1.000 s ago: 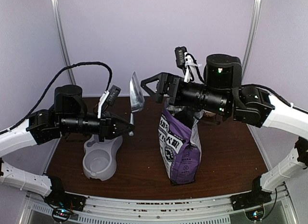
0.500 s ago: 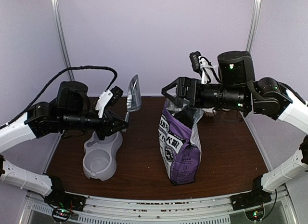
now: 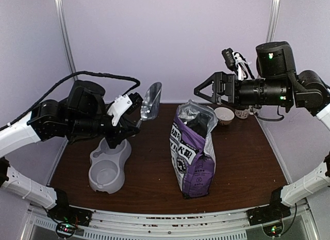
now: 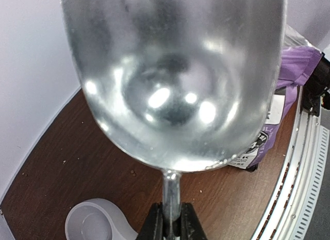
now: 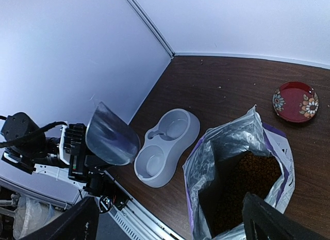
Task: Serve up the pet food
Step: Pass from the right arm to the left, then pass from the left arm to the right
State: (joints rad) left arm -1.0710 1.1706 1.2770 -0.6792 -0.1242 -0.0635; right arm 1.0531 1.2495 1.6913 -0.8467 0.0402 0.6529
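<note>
The pet food (image 5: 253, 177) is a brown heap inside the open purple bag (image 5: 216, 152), which stands upright mid-table (image 3: 193, 155). My left gripper (image 3: 135, 125) is shut on the handle of a metal scoop (image 3: 150, 100), held up left of the bag. In the left wrist view the scoop bowl (image 4: 175, 80) looks empty, and my left gripper (image 4: 171, 223) pinches its handle. A grey double pet bowl (image 3: 108, 165) lies below the left gripper and looks empty (image 5: 167, 146). My right gripper (image 3: 207, 90) is open and empty, above and right of the bag mouth (image 5: 170, 208).
A red flowered plate (image 5: 295, 101) lies on the table behind the bag, at the back right (image 3: 224, 115), with a small cup (image 3: 241, 113) beside it. A few stray kibble bits (image 4: 133, 172) lie on the brown table. White walls close the back and sides.
My right gripper has moved level to the right, off the bag top. My left gripper has moved slightly and turned the scoop more upright.
</note>
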